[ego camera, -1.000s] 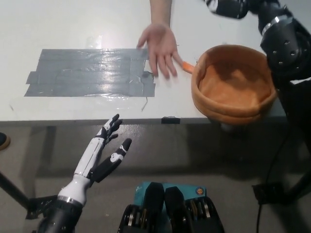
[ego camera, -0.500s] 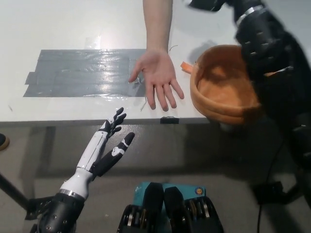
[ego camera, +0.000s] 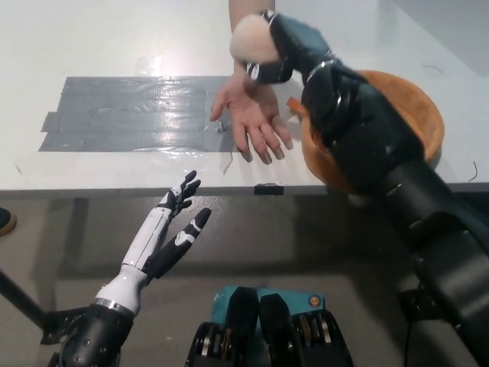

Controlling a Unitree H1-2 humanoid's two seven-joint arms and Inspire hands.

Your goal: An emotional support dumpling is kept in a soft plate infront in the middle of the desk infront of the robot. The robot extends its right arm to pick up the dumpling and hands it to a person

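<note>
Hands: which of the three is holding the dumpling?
The black right robot hand, gripping the dumpling. The white left robot hand and person's hand are empty.

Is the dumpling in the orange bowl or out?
Out. The black right hand holds the dumpling above a person's open hand, beside the orange bowl.

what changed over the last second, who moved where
The black right arm swung left from the picture's upper right, across the orange soft bowl; the right hand, holding the dumpling, is now over the person's wrist. The person's hand slid nearer the desk's front edge, then held, palm up. The left hand stayed open in front of the desk, and the grey tape patch stayed put.
</note>
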